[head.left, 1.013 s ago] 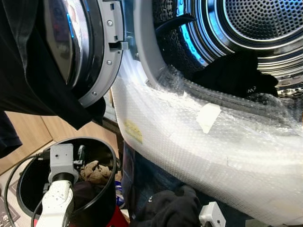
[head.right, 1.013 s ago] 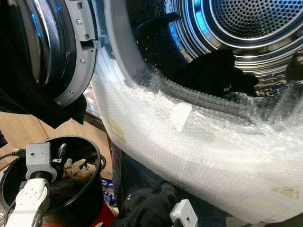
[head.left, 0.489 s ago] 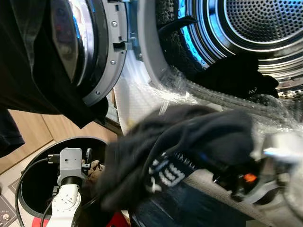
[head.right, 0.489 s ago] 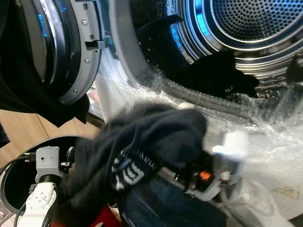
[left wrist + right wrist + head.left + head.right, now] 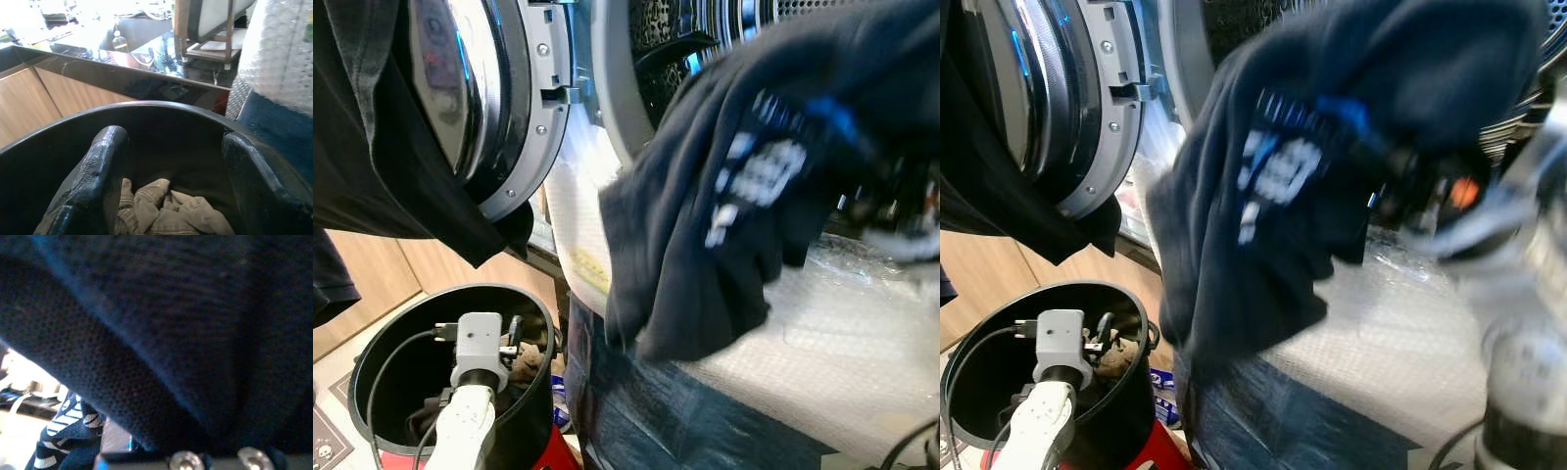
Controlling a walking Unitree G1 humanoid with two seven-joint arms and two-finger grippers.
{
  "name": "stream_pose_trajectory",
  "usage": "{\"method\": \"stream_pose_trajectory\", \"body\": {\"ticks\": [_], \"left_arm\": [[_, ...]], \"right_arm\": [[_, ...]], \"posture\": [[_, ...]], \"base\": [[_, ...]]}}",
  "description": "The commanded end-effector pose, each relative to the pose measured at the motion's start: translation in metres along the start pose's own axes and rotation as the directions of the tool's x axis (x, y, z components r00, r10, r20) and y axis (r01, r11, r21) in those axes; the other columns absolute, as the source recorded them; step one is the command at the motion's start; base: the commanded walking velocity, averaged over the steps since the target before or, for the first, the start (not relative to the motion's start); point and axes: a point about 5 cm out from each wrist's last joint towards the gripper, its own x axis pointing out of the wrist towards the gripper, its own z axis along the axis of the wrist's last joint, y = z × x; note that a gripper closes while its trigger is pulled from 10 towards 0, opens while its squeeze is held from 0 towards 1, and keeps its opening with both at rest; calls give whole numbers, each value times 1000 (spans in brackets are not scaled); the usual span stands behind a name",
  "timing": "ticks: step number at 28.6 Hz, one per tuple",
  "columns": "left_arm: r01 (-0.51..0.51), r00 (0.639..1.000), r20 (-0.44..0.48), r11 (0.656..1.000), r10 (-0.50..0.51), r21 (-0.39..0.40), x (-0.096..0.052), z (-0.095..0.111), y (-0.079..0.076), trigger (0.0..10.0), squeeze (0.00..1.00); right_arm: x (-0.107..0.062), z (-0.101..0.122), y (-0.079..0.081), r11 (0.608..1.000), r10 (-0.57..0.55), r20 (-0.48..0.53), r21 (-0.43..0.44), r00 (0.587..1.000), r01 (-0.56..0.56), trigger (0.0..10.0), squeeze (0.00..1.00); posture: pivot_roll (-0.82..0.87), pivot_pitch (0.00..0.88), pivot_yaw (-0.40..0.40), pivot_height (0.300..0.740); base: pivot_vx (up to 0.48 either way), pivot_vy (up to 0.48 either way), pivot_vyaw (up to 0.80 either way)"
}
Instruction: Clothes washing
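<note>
A dark garment (image 5: 724,196) with white printed lettering hangs across the upper right of the frame, blurred, carried by the right gripper (image 5: 1430,196) in front of the washing machine's opening (image 5: 646,39). Cloth covers that gripper, so I cannot tell how its fingers stand. The garment's lower edge hangs free in front of the bubble wrap (image 5: 842,343) on the machine's front lip. At the upper left the round door (image 5: 499,98) stands swung open, with black clothing (image 5: 372,147) hanging over it. At the lower left the left gripper (image 5: 166,171) sits inside a black bucket (image 5: 382,343), its fingers (image 5: 102,161) spread apart above a crumpled tan cloth (image 5: 161,205), with open room between them and the bucket wall.
</note>
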Motion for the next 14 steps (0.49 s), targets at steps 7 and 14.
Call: {"method": "stream_pose_trajectory", "body": {"ticks": [7,14], "left_arm": [[-3,1000,-12,1000,2,-17,1,-2,-4,10000,0],[2,1000,-20,1000,-3,-22,2,-2,-5,10000,0]], "right_arm": [[47,14,-69,963,-252,6,-92,968,251,0,0],[18,-4,-158,427,-904,-180,-302,389,852,4706,0]], "posture": [[-41,0,-16,740],[-48,0,-21,740]], "base": [[0,0,0],[0,0,0]]}}
